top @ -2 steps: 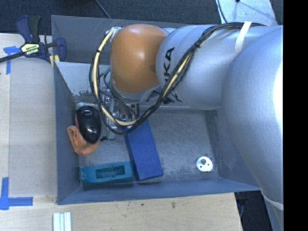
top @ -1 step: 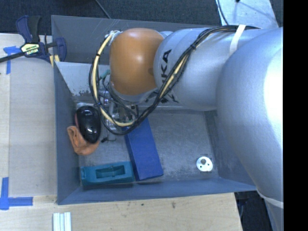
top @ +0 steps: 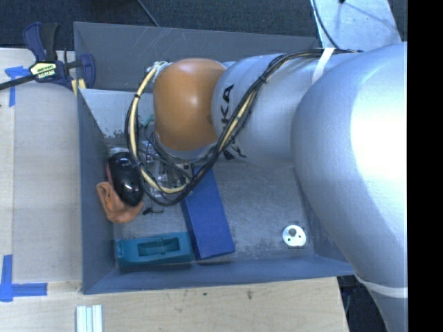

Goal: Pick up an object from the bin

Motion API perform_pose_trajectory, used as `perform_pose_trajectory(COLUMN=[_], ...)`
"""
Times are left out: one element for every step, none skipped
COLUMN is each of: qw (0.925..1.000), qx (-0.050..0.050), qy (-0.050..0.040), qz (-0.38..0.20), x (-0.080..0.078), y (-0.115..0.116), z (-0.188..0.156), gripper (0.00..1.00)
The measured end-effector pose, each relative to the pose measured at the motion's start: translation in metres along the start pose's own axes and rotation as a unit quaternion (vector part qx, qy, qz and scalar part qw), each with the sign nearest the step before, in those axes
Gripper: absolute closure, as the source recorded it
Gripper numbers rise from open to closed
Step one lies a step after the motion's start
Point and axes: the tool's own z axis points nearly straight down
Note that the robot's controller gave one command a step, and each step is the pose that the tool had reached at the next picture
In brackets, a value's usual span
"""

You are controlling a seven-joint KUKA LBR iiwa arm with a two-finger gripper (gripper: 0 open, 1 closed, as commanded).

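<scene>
Left of the long blue block (top: pixel 208 220), a crumpled orange rag (top: pixel 114 205) lies against a black rounded object (top: pixel 124 178), and a teal case (top: pixel 154 249) sits by the block's lower end. The end effector (top: pixel 165 175) hangs at the block's upper end, beside the black object, the likeliest pick; its orange cover (top: pixel 183 102) hides whether it is open. Well right of the block lies a white ring (top: pixel 294 236).

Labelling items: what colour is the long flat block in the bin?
Dark blue; the block shows best in the camera view.

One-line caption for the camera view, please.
Gripper down in the grey bin beside a black rounded object, orange rag, blue block and teal tray nearby.
</scene>
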Motion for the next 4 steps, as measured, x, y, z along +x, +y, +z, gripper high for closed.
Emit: perform_pose_trajectory(qw=[0.9971, 0.9972, 0.9938, 0.9872], qx=[0.000, 0.000, 0.000, 0.000], qy=[-0.0011, -0.0010, 0.0052, 0.0007], qz=[-0.076, -0.075, -0.111, -0.160], x=[-0.024, -0.024, -0.002, -0.013], y=[-0.010, -0.010, -0.039, -0.058], z=[0.034, 0.034, -0.012, -0.066], gripper=[1.00, 1.00, 1.00, 1.00])
